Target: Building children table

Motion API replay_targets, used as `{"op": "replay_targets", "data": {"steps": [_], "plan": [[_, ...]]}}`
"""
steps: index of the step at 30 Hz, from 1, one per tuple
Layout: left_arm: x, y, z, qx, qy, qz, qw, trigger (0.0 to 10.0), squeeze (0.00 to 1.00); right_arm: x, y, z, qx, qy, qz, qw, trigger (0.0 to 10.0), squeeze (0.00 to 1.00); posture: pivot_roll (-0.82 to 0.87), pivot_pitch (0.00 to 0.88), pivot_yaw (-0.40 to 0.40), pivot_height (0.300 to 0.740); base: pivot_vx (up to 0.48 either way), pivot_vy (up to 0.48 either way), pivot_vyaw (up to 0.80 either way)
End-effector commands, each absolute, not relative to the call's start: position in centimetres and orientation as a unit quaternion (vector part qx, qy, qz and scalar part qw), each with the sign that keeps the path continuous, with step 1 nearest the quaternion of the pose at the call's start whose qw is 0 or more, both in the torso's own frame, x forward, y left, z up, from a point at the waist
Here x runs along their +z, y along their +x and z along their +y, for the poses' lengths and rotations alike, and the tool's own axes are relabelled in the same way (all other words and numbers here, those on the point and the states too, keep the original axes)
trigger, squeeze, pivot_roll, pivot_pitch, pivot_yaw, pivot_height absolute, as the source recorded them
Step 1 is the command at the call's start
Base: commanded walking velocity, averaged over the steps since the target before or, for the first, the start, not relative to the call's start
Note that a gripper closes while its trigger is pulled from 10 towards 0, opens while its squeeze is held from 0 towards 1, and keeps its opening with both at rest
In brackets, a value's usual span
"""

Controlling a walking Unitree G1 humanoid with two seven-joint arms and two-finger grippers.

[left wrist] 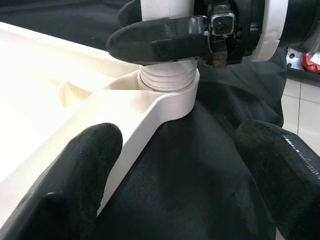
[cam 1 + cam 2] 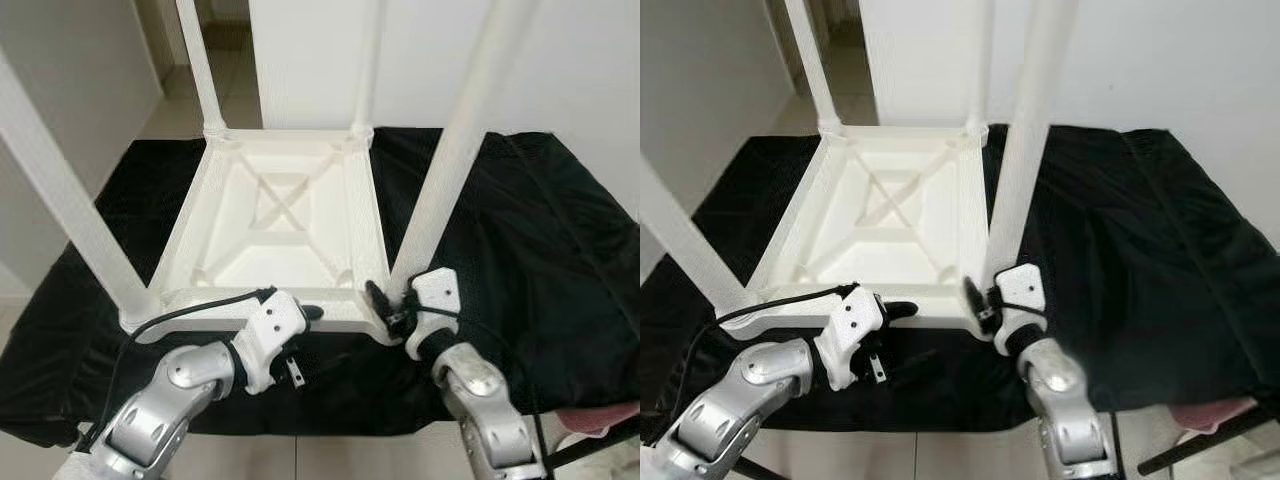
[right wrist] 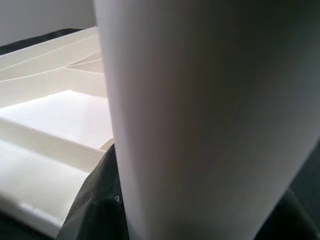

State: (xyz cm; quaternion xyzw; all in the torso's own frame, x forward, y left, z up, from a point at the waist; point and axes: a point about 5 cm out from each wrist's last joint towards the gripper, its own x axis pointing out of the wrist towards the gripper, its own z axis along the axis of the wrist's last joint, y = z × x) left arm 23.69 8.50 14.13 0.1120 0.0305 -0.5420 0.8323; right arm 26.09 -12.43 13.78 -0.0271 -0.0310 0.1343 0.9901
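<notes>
Two arms low, right gripper [image 2: 385, 300] clasping leg [image 2: 455, 150], left gripper [image 2: 300, 340] spread.

Black cloth [image 2: 520, 230] covers support surface; upturned white table [image 2: 290, 215] rests directly on it

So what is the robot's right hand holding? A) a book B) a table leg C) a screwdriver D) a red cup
B: the right gripper has its black fingers wrapped around the base of the white table leg at the near right corner of the upside-down table top, as the left wrist view shows just above the threaded socket.
</notes>
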Motion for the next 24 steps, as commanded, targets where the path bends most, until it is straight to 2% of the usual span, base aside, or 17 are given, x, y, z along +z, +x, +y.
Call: {"op": "replay_targets", "data": {"steps": [1, 4, 8, 24], "plan": [[14.0, 23.2, 8.2, -0.558, 0.113, 0.036, 0.821, 10.0, 0.00, 13.0, 25.9, -12.6, 0.095, -0.016, -0.004, 0.995, 10.0, 0.00, -0.08, 0.045, 0.046, 0.740, 0.000, 0.000, 0.00], [14.0, 23.2, 8.2, -0.559, 0.113, 0.036, 0.821, 10.0, 0.00, 12.9, 25.8, -12.5, 0.075, -0.007, -0.002, 0.997, 10.0, 0.00, -0.07, 0.045, 0.045, 0.740, 0.000, 0.000, 0.00], [14.0, 23.3, 8.3, -0.556, 0.112, 0.036, 0.823, 10.0, 0.00, 12.6, 26.4, -12.4, 0.004, 0.015, 0.003, 1.000, 10.0, 0.00, -0.07, 0.042, 0.046, 0.740, 0.000, 0.000, 0.00], [14.2, 23.6, 8.5, -0.551, 0.116, 0.034, 0.825, 10.0, 0.00, 12.9, 27.2, -12.7, -0.061, 0.016, 0.004, 0.998, 10.0, 0.00, -0.06, 0.035, 0.048, 0.740, 0.000, 0.000, 0.00]]}}
